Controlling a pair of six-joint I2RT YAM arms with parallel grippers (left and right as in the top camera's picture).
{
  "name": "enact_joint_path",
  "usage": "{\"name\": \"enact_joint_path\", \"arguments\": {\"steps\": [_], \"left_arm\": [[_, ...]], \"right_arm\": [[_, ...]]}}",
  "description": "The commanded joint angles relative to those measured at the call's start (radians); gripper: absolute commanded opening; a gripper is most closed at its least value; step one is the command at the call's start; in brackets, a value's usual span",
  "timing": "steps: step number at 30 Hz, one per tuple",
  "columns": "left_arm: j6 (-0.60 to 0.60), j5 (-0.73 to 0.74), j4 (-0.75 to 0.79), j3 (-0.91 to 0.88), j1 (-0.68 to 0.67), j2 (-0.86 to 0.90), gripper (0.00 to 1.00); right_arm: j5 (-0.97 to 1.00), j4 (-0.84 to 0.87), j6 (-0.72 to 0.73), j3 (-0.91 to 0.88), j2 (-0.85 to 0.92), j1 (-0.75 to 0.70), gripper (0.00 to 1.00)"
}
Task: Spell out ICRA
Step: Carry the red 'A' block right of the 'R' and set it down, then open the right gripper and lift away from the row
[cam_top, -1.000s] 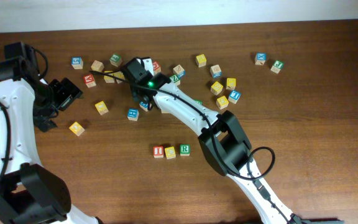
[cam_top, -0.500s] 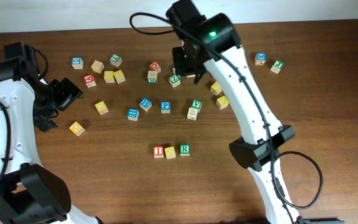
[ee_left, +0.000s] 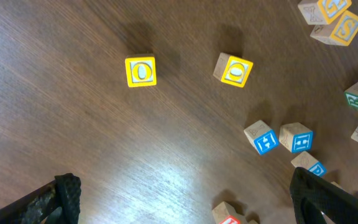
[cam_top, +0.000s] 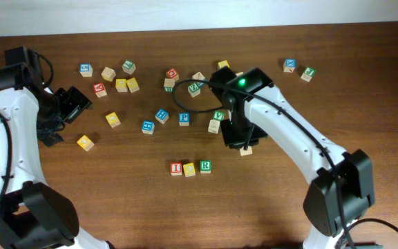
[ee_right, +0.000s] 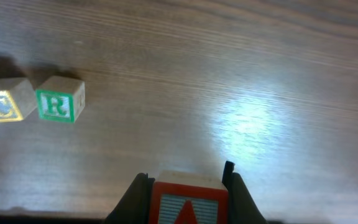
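Dark wooden surface (cam_top: 116,200) already has the I-C-R row of small wooden letter blocks (cam_top: 189,169) — right end effector (ee_right: 185,185) is clenched on a red-faced wooden block (ee_right: 188,206) near the green R block (ee_right: 59,104), presumably the A to finish it, left end effector (cam_top: 68,105) released.

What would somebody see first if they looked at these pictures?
Probably the I block, C block and R block, lined up in a neat row near the front middle of the table. Just right of that row, the right gripper is clamped on a red block. Farther back lie many scattered letter blocks.
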Motion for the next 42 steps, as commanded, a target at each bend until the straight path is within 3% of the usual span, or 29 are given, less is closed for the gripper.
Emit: {"name": "enact_joint_path", "arguments": {"steps": [1,4,12,18,26,28,30,36,42], "left_arm": [[-0.013,0.006,0.0,0.007,-0.002,-0.013,0.99],[-0.013,0.006,0.0,0.007,-0.002,-0.013,0.99],[-0.013,0.006,0.0,0.007,-0.002,-0.013,0.99],[-0.013,0.006,0.0,0.007,-0.002,-0.013,0.99],[-0.013,0.006,0.0,0.007,-0.002,-0.013,0.99],[-0.013,0.006,0.0,0.007,-0.002,-0.013,0.99],[-0.013,0.006,0.0,0.007,-0.002,-0.013,0.99],[-0.013,0.006,0.0,0.007,-0.002,-0.013,0.99],[-0.013,0.006,0.0,0.007,-0.002,-0.013,0.99]], "right_arm": [[-0.11,0.212,0.072,-0.149,-0.018,-0.004,0.09],[-0.111,0.338,0.172,-0.262,-0.018,-0.001,0.09],[-0.078,0.574,0.199,-0.41,-0.018,0.097,0.1],[-0.032,0.623,0.195,-0.44,-0.015,0.116,0.13],[-0.092,0.639,0.195,-0.47,-0.009,0.116,0.35],[-0.092,0.639,0.195,-0.47,-0.009,0.116,0.35],[-0.092,0.64,0.195,-0.47,-0.009,0.116,0.24],[-0.092,0.676,0.195,-0.47,-0.009,0.115,0.23],[-0.084,0.692,0.187,-0.47,-0.009,0.114,0.36]]}}
